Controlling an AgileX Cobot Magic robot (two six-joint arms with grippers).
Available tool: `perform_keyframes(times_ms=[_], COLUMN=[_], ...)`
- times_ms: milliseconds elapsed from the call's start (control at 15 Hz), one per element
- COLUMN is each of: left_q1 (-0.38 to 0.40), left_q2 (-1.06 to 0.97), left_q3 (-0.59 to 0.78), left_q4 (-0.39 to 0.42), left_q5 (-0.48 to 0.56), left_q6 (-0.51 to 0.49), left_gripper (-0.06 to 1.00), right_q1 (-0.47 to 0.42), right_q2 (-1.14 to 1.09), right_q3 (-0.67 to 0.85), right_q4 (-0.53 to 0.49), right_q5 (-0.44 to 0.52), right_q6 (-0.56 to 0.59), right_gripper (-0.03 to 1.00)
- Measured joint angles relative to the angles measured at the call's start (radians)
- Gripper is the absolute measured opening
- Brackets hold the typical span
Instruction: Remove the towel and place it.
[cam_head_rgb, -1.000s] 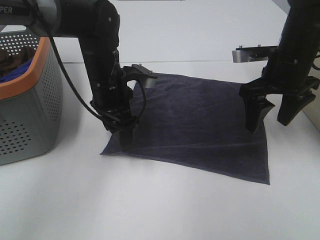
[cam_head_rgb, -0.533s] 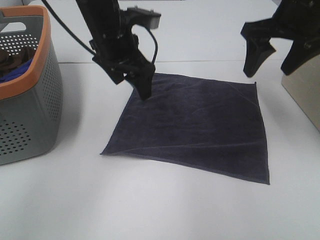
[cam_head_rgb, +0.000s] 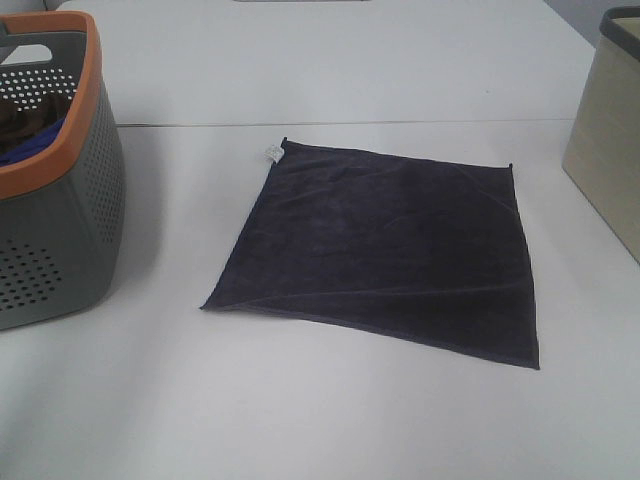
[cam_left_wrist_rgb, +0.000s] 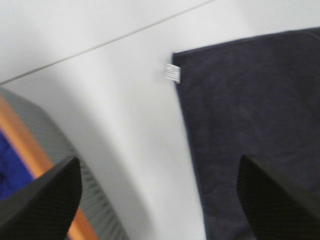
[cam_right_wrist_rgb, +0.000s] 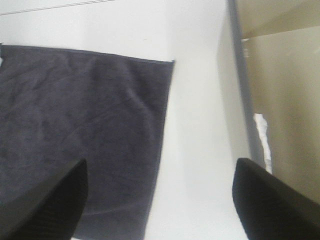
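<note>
Towel (cam_head_rgb: 385, 250): dark charcoal-purple plush square, spread flat on the white table (cam_head_rgb: 300, 420), near centre in the high view; one low crease along the near edge.
Tag (cam_head_rgb: 271, 152): small, white, at the 11 o'clock corner; also seen by the left wrist camera (cam_left_wrist_rgb: 172, 73).
Laundry basket (cam_head_rgb: 55, 170): grey, orange rim, at 9 o'clock of the towel, well apart; blue cloth inside.
Beige box (cam_head_rgb: 610, 140): at 3 o'clock of the towel, near but not touching.
Left gripper (cam_left_wrist_rgb: 160, 195): fingers wide apart, nothing between them; raised over the tagged corner, one finger over the cloth, the other toward the basket.
Right gripper (cam_right_wrist_rgb: 160, 200): fingers wide apart, holding nothing; raised over the 1 o'clock corner (cam_right_wrist_rgb: 171, 62), straddling that edge.
Key relation: towel lies directly below both grippers; no long axis, being square. Each arm is nearest its own far corner.
Judgement: towel appears placed.
</note>
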Motion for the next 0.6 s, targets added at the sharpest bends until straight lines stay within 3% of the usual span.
perform_keyframes(times_ms=[200,400,600], left_q1=[0.183,0.252,0.269], left_q2=[-0.068,-0.143,-0.299], left_q3=[0.075,0.148,0.369], left_q4=[0.014,0.017,0.033], left_q5=[0.001,0.0,-0.001], left_q6=[-0.004,-0.006,-0.012], left_gripper=[0.8,0.8,0.8], right_q1=[-0.037,-0.037,-0.037], right_q2=[-0.036,-0.102,-0.278], right_q3=[0.03,0.089,0.244], right_q4=[-0.069,-0.084,-0.136], right_q5=[0.0,0.0,-0.001], right_q6=[0.0,-0.007,-0.022], right_gripper=[0.71,0.71,0.71])
